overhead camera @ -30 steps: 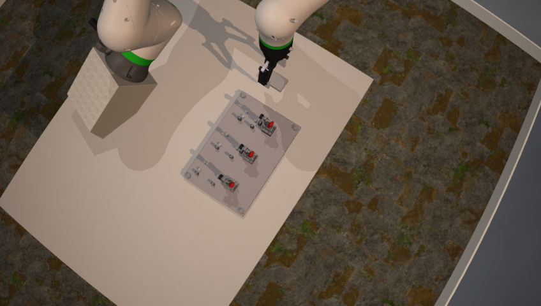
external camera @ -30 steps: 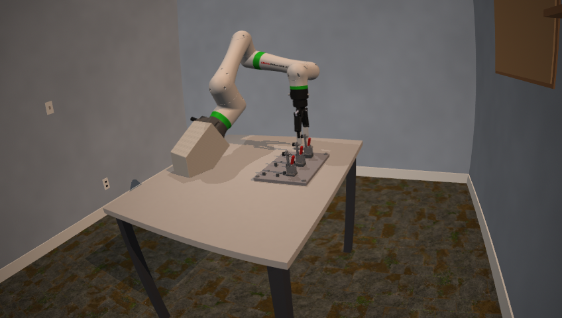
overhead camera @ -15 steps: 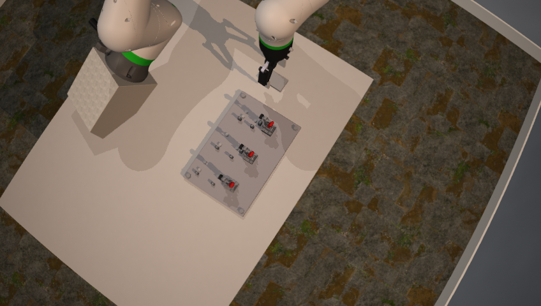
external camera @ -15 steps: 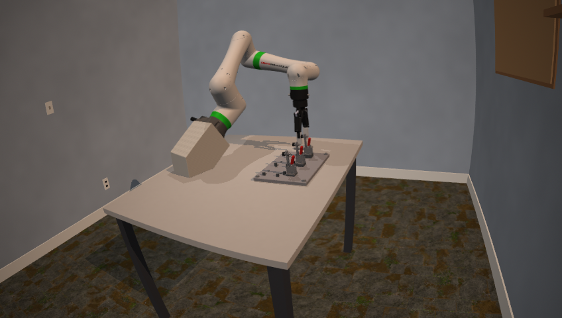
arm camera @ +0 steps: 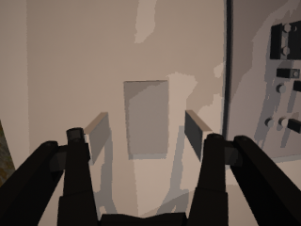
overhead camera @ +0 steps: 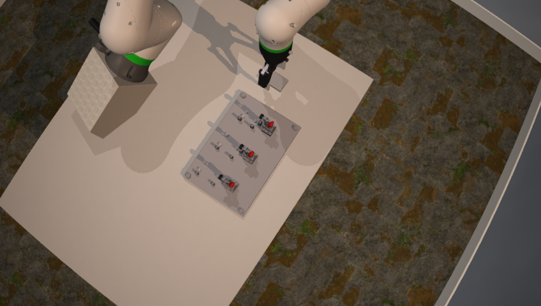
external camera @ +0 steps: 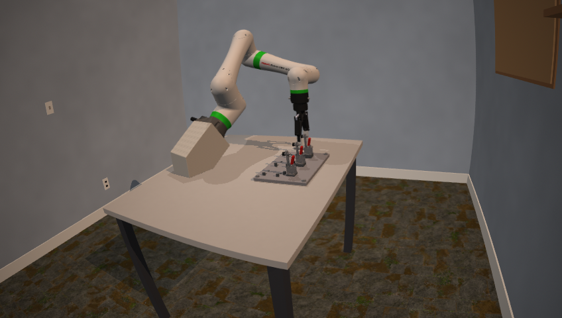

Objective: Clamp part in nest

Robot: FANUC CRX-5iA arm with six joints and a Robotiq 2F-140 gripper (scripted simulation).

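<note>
The arm (overhead camera: 290,14) (external camera: 228,73) rises from a block-shaped pedestal (overhead camera: 94,90) (external camera: 199,150) at the left edge of the table (overhead camera: 113,227) (external camera: 221,220) in the top and exterior views. Its gripper (overhead camera: 265,81) (external camera: 303,138) (arm camera: 147,122) points down toward the table's far edge, as seen in the exterior view. The fingers are partly open, spaced wider than the part (overhead camera: 279,82) (arm camera: 147,120), and grasp nothing.

The part, a grey rectangular plate, lies flat on the table, between the fixture plate (overhead camera: 263,159) (external camera: 307,173) (arm camera: 245,71) and the table's upper edge in the top view, apart from both. In the wrist view it appears between the two finger pads, with a visible gap on either side. The exterior view does not show it distinctly.

The fixture plate rests near the table's right edge, toward the right-hand corner in the top view. Three clamps with red handles (overhead camera: 231,184) (external camera: 292,159) stand in a row on it; in the exterior view their bars are raised. The part is outside all the nests.
</note>
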